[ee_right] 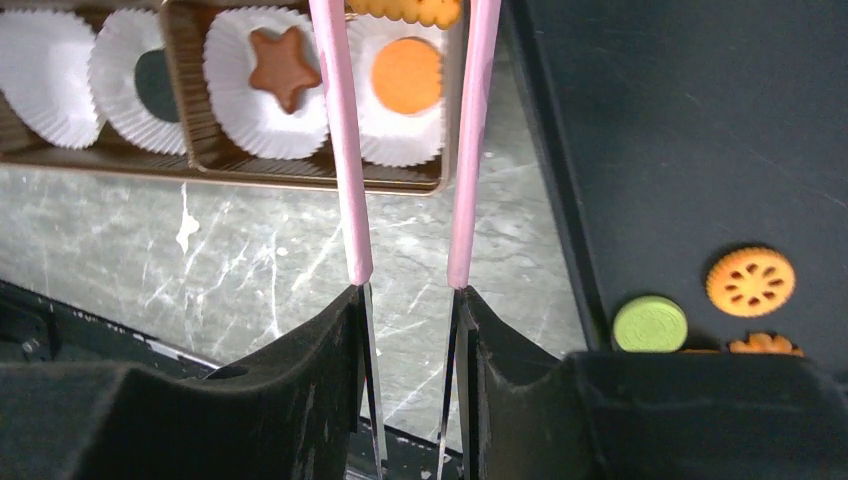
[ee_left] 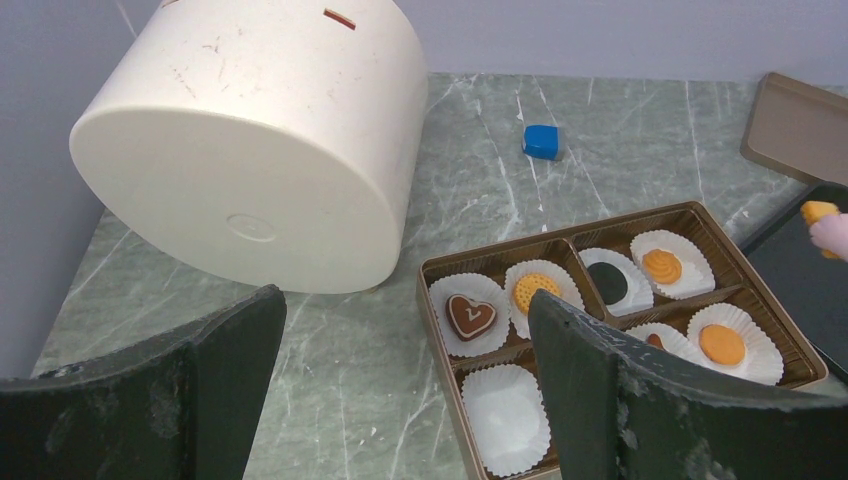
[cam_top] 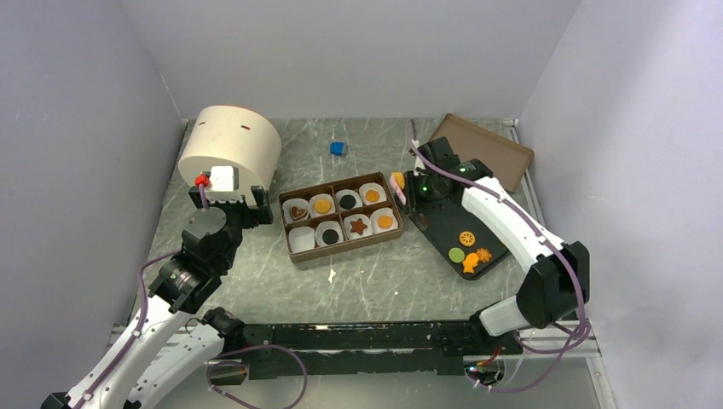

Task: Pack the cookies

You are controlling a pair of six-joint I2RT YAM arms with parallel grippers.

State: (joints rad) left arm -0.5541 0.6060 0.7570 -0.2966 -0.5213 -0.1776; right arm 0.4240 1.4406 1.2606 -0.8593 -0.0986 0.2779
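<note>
I saw the left gripper point(ee_left: 400, 310) wide open and empty at the 9 o'clock side of the box point(cam_top: 345, 247). The right gripper point(ee_right: 410, 300) was clamped on pink tweezers point(ee_right: 345, 150), which pinched an orange cookie point(cam_top: 397, 180) just off the box's 2 o'clock corner. Seven cookies point(cam_top: 359, 226) sat in paper cups point(cam_top: 302, 239). Four more lay on the black tray point(cam_top: 443, 226) at 4 o'clock.

I see a white drum point(cam_top: 230, 145) at ten o'clock, a blue cube point(cam_top: 338, 148) at twelve, and a brown lid point(cam_top: 490, 146) at two.
</note>
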